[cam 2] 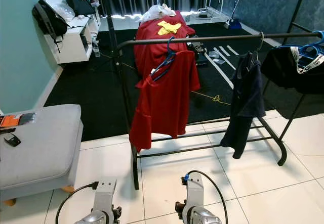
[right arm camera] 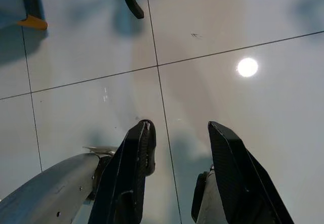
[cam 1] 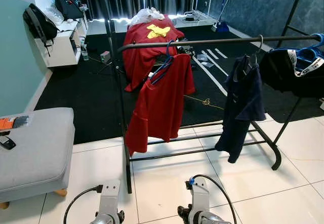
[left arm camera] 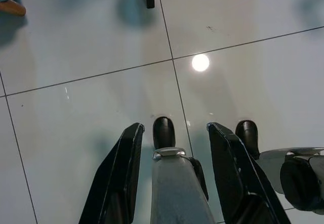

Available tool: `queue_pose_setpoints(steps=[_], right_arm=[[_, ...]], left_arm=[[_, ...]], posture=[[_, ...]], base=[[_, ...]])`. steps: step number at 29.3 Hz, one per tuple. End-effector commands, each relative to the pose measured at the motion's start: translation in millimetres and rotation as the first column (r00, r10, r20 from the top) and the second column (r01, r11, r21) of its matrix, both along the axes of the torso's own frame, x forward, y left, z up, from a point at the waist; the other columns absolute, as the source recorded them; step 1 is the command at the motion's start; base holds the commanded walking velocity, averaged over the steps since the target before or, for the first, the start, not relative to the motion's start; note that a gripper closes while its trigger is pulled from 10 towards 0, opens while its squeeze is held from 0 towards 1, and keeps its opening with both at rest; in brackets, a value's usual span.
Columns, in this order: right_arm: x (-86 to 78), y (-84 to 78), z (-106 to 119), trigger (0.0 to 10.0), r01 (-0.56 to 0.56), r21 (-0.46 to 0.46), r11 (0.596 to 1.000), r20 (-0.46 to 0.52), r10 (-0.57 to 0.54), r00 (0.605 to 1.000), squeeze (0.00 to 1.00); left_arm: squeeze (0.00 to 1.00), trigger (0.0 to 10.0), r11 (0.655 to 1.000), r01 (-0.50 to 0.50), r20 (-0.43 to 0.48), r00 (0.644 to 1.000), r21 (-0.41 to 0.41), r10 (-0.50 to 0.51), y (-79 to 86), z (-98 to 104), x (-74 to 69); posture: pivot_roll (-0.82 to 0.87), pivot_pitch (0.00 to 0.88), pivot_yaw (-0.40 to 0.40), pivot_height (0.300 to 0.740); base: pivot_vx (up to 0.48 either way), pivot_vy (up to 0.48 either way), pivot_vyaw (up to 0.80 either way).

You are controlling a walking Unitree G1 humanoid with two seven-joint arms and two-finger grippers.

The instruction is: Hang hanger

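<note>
Head views: blue hanger (cam 1: pixel 163 64) with red shirt (cam 1: pixel 161 102) on the rack (cam 1: pixel 202 41), my arms low over white tiles; left wrist: my left gripper (left arm camera: pixel 174 138) spread, empty; right wrist: my right gripper (right arm camera: pixel 179 140) spread, empty.

Both arms hanging low, left pincer (left arm camera: pixel 174 138) spread, right pincer (right arm camera: pixel 182 143) spread, both empty

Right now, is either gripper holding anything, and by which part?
Nothing is held. The left gripper and the right gripper both hang open over the tiled floor, with only floor between their fingers.
</note>
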State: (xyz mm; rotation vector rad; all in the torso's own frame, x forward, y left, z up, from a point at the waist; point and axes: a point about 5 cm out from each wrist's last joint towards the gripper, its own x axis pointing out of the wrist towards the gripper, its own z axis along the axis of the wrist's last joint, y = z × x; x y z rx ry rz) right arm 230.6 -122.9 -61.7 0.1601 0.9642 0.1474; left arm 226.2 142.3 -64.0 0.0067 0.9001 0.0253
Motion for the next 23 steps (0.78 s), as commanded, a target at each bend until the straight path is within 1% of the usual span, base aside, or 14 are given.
queue_pose_setpoints(steps=[1,11,23], right_arm=[[10.3,11.2,6.7,10.0,-0.156,-0.188,0.97,0.015,0.162,0.987,0.0],[10.2,11.5,6.6,10.0,-0.158,-0.19,0.969,0.022,0.165,0.986,0.0],[13.3,13.6,8.9,10.0,-0.158,-0.189,0.969,0.038,0.168,0.985,0.0]], left_arm=[[0.0,10.0,0.997,-0.048,-0.095,0.995,-0.056,0.042,-8.6,-2.9,-2.8],[0.0,10.0,0.997,-0.048,-0.096,0.994,-0.058,0.042,-9.1,-3.6,-4.1],[0.0,10.0,0.997,-0.055,-0.086,0.995,-0.055,0.051,-7.5,-1.1,-0.2]], posture=[[0.08,0.018,-0.031,0.74],[0.08,0.021,-0.033,0.74],[0.08,0.023,-0.035,0.74]], base=[[0.0,0.0,0.0],[0.0,0.0,0.0],[0.0,0.0,0.0]])
